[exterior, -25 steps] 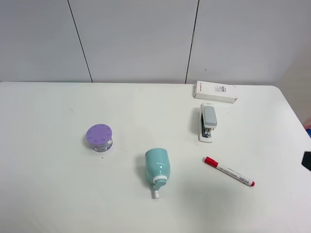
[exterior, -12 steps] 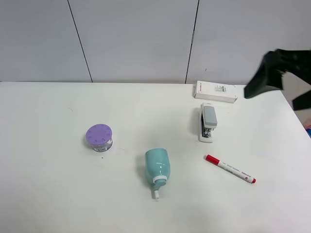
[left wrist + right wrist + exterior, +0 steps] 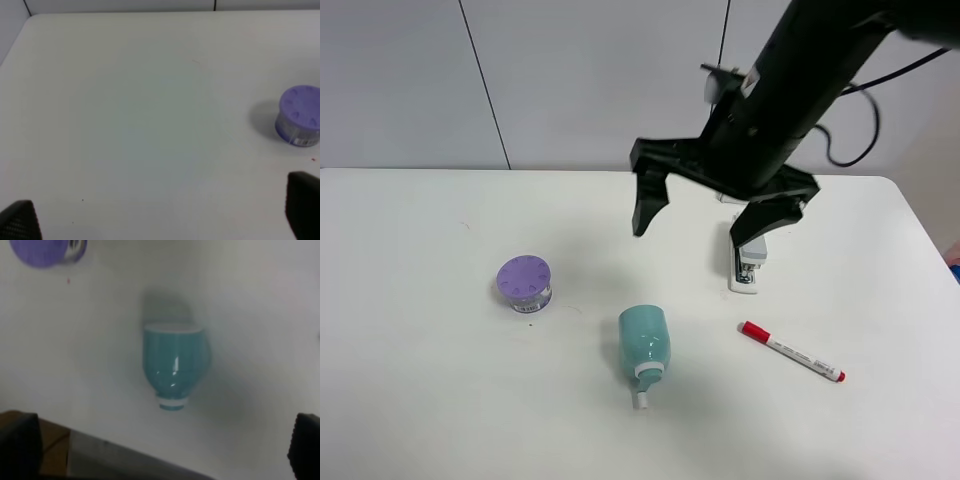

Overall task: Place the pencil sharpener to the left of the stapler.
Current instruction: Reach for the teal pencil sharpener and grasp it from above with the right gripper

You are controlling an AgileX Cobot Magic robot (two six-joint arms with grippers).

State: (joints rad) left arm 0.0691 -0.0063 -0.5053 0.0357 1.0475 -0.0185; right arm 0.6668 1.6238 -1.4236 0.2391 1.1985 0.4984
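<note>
Clearly untouched, the pencil sharpener [image 3: 644,342] lies on its side on the table [image 3: 410,410], around the middle and toward the near edge, with its white stub pointing near. No finger is on it. Farther off and to its right sits the stapler [image 3: 746,268], lying near to far, its far end partly covered by the right gripper [image 3: 698,228]. That gripper hangs over the table with its jaws spread wide and nothing between them. One finger is over the bare patch left of the stapler, the other over the stapler itself. Its wrist camera shows the sharpener centred between the two fingers. Well to the left stands a purple-lidded jar [image 3: 524,282]. A red-capped marker [image 3: 790,353] lies to the right, nearer than the stapler. The left gripper [image 3: 160,220] is spread wide and empty too, over bare table.

The step in hand looks like the approach for the pickup. Next, the right gripper needs to move nearer and lower, straddle the teal body across its width, and close. The free space left of the stapler is where to set it.
</note>
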